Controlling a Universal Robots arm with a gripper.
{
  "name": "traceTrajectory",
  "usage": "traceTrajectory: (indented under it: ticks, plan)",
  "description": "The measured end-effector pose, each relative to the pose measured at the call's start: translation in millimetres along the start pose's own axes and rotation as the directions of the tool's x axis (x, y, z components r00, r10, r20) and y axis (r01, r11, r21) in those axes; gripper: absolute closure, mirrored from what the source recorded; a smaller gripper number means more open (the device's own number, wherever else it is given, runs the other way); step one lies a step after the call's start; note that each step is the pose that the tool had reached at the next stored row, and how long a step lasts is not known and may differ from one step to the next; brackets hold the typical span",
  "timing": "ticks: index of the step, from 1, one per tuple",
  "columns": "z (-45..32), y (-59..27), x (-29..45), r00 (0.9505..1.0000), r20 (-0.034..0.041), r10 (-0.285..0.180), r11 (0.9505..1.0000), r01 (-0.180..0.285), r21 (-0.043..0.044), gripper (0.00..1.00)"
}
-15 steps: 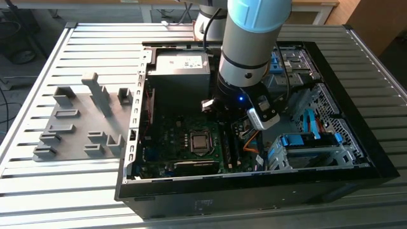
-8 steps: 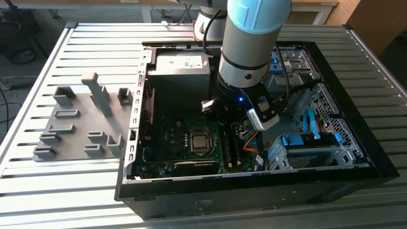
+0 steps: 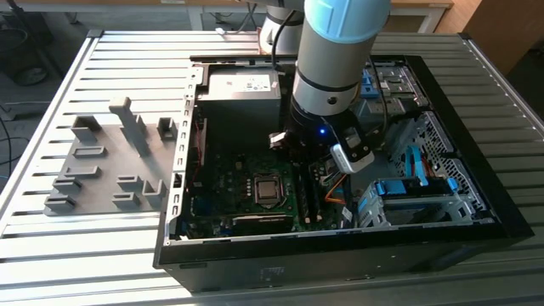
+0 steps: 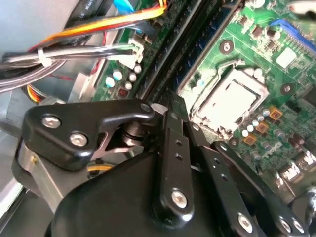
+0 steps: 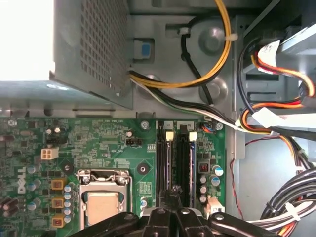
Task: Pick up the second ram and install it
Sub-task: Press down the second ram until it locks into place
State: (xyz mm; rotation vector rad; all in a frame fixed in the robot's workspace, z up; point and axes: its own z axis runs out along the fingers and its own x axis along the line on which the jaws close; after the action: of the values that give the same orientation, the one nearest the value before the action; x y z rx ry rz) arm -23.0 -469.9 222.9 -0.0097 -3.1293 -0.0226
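Second wrist view: you see the black two-fingered gripper [image 4: 173, 111] with its tips drawn nearly together, low over the memory slots.
Gripper grip: in the first wrist view the gripper [image 5: 173, 195] narrows to one tip. You cannot tell whether anything is pinched between the tips.
Second ram: look for the thin blue-green circuit-board stick [image 5: 169, 168] edge-on in the black slot right under the tips. Whether the tips touch it cannot be told.
Neighbouring slot: a second black memory slot [image 5: 191, 168] runs parallel just beside it, with pale latches at the far ends of both.
Processor socket: the square silver metal socket [image 5: 103, 197] lies near the slots, on the large green motherboard [image 5: 98, 143].
Cables: a bundle of yellow, black and orange wires [image 5: 217, 64] loops beyond the board's far edge.
Power supply: the grey perforated metal box [image 5: 94, 49] stands past the board.
Arm: in the exterior view you see the pale blue and silver arm [image 3: 340, 57] reaching down into the open black computer case [image 3: 340, 255].
Holder: the grey plastic slotted holder [image 3: 111, 159] lies well apart, at the exterior view's left.
Desk: case and holder both rest on the slatted metal desk [image 3: 127, 64].
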Motion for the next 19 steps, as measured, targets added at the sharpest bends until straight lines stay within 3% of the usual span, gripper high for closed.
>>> traceTrajectory:
  ticks: [2, 6, 11, 19]
  plan:
    - [-5.0, -0.1, 0.1, 1.0, -0.0003, 0.0, 1.0, 0.0, 0.0018, 0.89]
    - [-5.7, -3.0, 0.1, 1.0, -0.0004, 0.0, 1.0, 0.0, 0.0049, 0.89]
    - [-5.5, -15.6, 0.1, 1.0, -0.0004, 0.0, 1.0, 0.0, 0.0081, 0.89]
    - [2.3, -17.1, -0.1, 1.0, -0.0003, 0.0, 1.0, 0.0, 0.0093, 0.89]
